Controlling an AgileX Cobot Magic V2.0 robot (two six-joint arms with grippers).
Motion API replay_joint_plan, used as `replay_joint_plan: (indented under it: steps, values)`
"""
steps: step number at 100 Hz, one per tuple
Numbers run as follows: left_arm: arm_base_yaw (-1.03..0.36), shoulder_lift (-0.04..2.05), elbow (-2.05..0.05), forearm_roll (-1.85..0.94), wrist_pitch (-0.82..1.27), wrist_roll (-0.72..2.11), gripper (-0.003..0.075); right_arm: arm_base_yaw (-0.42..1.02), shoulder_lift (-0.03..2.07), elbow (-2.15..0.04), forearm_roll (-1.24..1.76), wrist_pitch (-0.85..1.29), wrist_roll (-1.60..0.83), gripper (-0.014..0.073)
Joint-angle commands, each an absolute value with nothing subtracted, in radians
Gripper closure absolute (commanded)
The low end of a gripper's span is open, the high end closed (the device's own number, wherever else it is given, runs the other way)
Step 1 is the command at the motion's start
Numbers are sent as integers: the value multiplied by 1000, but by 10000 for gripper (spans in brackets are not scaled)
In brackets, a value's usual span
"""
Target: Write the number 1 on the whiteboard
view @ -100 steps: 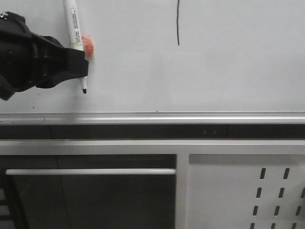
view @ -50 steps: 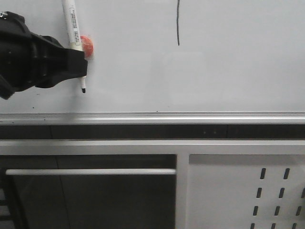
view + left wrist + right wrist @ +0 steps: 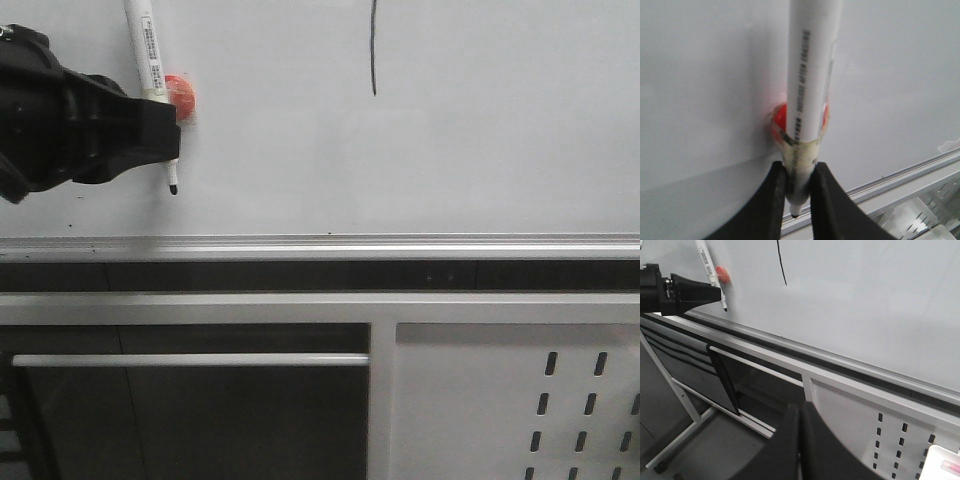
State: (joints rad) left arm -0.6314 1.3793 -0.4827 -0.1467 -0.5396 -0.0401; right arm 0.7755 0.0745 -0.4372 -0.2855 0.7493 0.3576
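Observation:
The whiteboard (image 3: 450,140) fills the upper part of the front view, with its silver rail (image 3: 320,245) below. The number 1 (image 3: 373,50) is a thin black stroke on it, cut off by the top of the frame; it also shows in the right wrist view (image 3: 782,262). Well left of the stroke, my left gripper (image 3: 172,140) is shut on a white marker pen (image 3: 145,50), black tip (image 3: 173,188) pointing down. The wrist view shows both fingers clamping the pen (image 3: 810,75) near its tip. My right gripper (image 3: 799,412) is shut and empty, low and away from the board.
A red round magnet (image 3: 182,95) sticks to the board just behind the pen. Below the rail are a dark channel, a horizontal silver bar (image 3: 190,360) and a white panel with slotted holes (image 3: 480,400).
The left gripper and the pen have shifted slightly up and to the left, and the pen leans a little more to the left. The stroke is unchanged.

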Motion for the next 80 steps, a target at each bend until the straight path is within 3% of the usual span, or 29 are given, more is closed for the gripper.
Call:
replay_joint_plan:
  steps: [1,25,54,80]
  values:
    - [-628,1357,-514,-143,-629,-35,738,768,86,-459,-300,682,356,665]
    - [-628,1357,-514,-112,-629,-33,734,768,86,-459,-300,682,356,665]
    - [-628,1357,-514,-98,-629,-33,560,768,86,-459,-300,682,356,665]
    - [-628,1357,-514,-98,-629,-33,548,768,86,-459,-300,682,356,665]
